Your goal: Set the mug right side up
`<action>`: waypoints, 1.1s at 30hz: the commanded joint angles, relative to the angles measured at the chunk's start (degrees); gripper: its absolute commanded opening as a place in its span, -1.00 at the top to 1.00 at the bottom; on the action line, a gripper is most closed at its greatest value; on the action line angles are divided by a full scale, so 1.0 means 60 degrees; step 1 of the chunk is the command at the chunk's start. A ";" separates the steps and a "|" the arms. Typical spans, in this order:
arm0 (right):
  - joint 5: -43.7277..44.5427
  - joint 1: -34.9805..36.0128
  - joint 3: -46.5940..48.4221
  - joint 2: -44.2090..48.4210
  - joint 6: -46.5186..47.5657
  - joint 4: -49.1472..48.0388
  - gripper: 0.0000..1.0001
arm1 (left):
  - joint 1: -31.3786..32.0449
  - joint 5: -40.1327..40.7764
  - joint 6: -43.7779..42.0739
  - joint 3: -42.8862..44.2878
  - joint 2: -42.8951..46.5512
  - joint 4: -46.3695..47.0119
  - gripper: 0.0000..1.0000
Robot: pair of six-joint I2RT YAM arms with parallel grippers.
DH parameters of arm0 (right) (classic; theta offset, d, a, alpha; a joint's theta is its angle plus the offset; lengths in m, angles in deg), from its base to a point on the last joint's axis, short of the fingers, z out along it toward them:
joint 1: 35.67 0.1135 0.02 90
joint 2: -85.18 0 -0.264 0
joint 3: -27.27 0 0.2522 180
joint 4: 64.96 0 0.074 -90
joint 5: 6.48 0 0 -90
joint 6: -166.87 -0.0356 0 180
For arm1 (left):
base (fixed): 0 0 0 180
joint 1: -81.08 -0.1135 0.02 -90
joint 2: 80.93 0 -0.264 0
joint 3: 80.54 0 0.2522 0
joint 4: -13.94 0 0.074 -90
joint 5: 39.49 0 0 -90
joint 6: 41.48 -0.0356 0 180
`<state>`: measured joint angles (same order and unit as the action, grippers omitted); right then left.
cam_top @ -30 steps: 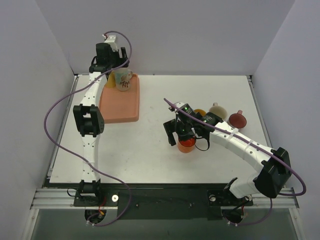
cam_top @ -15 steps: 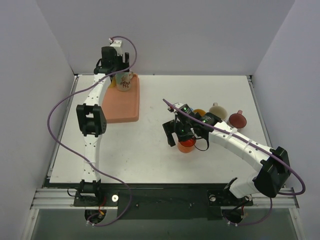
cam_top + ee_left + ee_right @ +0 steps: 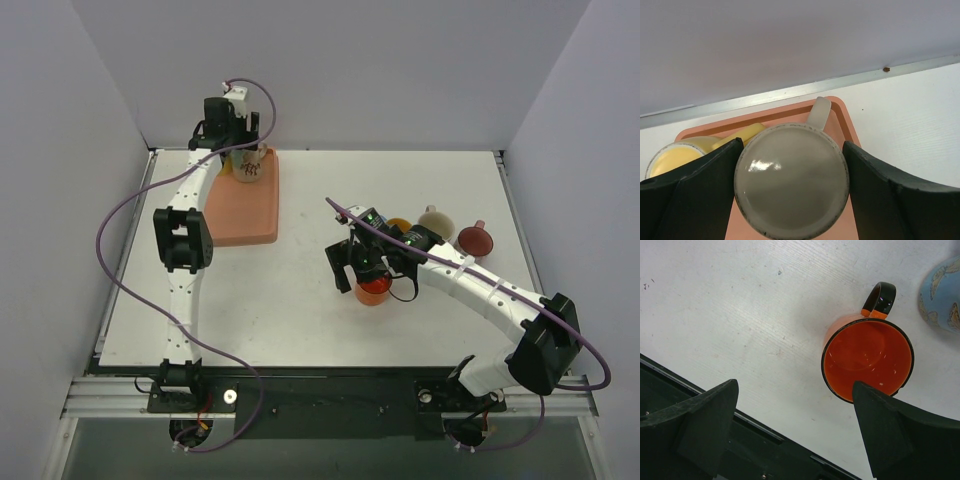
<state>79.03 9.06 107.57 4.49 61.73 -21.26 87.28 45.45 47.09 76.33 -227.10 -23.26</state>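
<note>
Now your left end effector (image 3: 792,200) straddles the seemingly base-up mug (image 3: 791,170) on the tray (image 3: 844,125), jaws closed; lift, then flip it.

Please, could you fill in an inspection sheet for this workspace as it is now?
Surface: white table, a few small marks.
Job's things: orange mug upright, opening up; grey mug on the pink tray, beside a yellow mug.
Clutter: blue butterfly mug, cream mug, dark red mug.
Grippers: left gripper closed, fingers against either side of the grey mug; right gripper open above the orange mug, holding nothing.
Cables: purple cables loop along both arms.
Surroundings: plain walls on three sides.
</note>
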 commanded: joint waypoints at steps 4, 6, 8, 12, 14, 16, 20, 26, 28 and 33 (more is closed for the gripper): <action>0.0133 0.0074 0.0262 0.0001 -0.0012 0.0050 -0.82 | -0.0139 -0.0928 -0.0288 -0.0207 0.0350 -0.0824 1.00; 0.0162 0.0074 0.0364 -0.0014 0.0032 0.0065 -0.82 | -0.0197 -0.1351 -0.0405 -0.0645 0.0615 -0.0868 1.00; 0.0134 0.0060 0.0525 -0.0029 0.0076 0.0050 -0.82 | -0.0227 -0.1878 -0.0639 -0.1041 0.1228 -0.1057 1.00; 0.0250 0.0060 0.0935 -0.0044 0.0179 -0.0022 -0.82 | -0.0300 -0.2933 -0.1035 -0.2370 0.2457 -0.1454 1.00; 0.0280 0.0089 0.1053 -0.0058 0.0208 -0.0227 -0.82 | -0.0315 -0.3228 -0.1649 -0.3497 0.3233 -0.1411 1.00; 0.0251 0.0089 0.1185 -0.0102 0.0208 -0.0345 -0.82 | -0.0315 -0.3404 -0.2541 -0.4655 0.3936 -0.1381 1.00; 0.0192 0.0147 0.1185 -0.0103 0.0223 -0.0506 -0.81 | -0.0359 -0.3930 -0.5059 -0.5438 0.4614 -0.2752 1.00; 0.0192 0.0148 0.1009 0.0073 0.0223 -0.0653 -0.82 | -0.0447 -0.4224 -0.7187 -0.3508 0.3564 -0.6456 0.82; 0.0192 0.0162 0.0922 0.0161 0.0165 -0.0697 -0.81 | -0.0491 -0.4531 -0.7451 -0.2804 0.3283 -0.7210 0.07; 0.0353 0.0235 0.0600 0.0454 0.0047 -0.0799 -0.82 | -0.0476 -0.4767 -0.7467 -0.2771 0.3720 -0.6484 -0.71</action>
<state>79.64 9.80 112.77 4.47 62.52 -25.31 84.79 20.90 5.75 57.57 -207.45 -60.13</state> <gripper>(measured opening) 0.907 0.860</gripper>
